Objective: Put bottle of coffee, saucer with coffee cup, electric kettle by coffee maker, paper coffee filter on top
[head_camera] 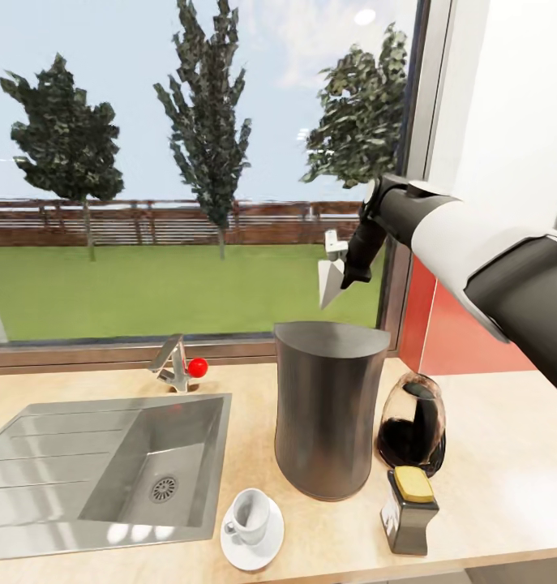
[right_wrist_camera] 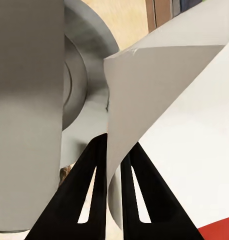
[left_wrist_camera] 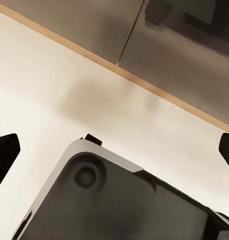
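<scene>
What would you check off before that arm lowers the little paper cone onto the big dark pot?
1. Paper coffee filter pinched between the right gripper fingers: ok.
2. Filter held above the coffee maker, apart from its flat top: ok.
3. Filter centred over that top: cannot tell; it seems near the back rim.
4. Top of the coffee maker bare: ok.
5. Electric kettle, bottle of coffee, and coffee cup on saucer already beside it: ok.
</scene>
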Motion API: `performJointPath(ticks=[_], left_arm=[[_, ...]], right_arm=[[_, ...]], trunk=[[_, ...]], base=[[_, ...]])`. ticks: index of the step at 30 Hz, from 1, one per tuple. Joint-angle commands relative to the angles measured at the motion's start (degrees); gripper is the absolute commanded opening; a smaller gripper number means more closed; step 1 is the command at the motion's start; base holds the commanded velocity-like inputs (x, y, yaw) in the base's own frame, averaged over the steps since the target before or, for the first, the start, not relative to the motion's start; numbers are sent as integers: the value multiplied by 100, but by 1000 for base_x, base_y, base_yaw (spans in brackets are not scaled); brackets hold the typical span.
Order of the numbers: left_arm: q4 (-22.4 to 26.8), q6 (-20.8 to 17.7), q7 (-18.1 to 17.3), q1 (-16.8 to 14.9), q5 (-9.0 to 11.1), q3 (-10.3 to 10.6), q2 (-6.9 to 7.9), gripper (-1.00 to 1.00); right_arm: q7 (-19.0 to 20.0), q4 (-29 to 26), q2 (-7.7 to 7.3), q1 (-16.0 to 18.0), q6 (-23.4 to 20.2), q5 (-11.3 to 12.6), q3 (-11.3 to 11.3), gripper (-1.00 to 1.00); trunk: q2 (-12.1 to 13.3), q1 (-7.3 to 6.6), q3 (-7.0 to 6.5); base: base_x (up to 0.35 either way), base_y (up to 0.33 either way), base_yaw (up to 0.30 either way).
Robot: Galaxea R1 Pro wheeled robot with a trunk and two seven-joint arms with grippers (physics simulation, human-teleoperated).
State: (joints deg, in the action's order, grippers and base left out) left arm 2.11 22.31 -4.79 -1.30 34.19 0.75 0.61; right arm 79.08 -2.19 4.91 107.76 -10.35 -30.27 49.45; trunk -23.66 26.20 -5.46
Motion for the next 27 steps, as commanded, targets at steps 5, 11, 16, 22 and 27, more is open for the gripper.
performJointPath(ticks=[5,11,16,22,27], left_arm=[[-9,1,-48,-2,61,11,1,100],[-9,-7,-48,-2,61,12,1,100],[-9,-8,-48,-2,61,13,1,100],[-9,-8,-48,-2,61,13,1,100],[-9,-8,-48,-2,61,13,1,100]], right_arm=[[20,50,36,-1,-73,-49,-42,-100],[18,60,45,-1,-73,-51,-41,-100],[15,60,44,-1,-72,-56,-40,-100],[14,61,37,-1,-71,-57,-40,-100],[19,68,36,-1,-55,-58,-40,-100]], trunk=[[-207,112,93],[-447,244,201],[-648,354,290],[-889,486,398],[-1089,595,488]], base=[[0,0,0],[0,0,0],[0,0,0],[0,0,0],[0,0,0]])
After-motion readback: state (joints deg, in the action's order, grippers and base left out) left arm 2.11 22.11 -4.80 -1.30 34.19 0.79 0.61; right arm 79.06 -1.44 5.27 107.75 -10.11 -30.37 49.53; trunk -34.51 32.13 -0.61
